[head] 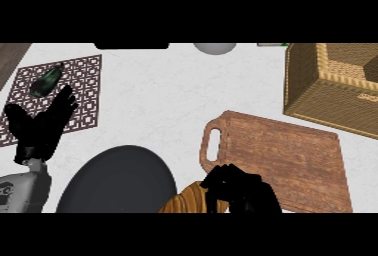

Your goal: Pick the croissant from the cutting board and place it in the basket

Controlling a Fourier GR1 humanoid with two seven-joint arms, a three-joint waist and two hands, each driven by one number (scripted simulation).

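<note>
The croissant [184,201], golden brown with darker stripes, shows at the view's lower edge beside the wooden cutting board's [288,160] lower left corner. My right hand [240,189] is over its right part with fingers curled round it, hiding that end. The woven basket [325,85] stands at the upper right, beyond the board. My left hand [40,127] rests open, fingers up, at the left over a patterned mat.
A dark round plate [118,182] lies left of the croissant. A brown lattice mat [81,85] at the upper left carries a dark green object [46,81]. A grey bowl [215,47] and a black object [133,46] sit at the counter's far edge.
</note>
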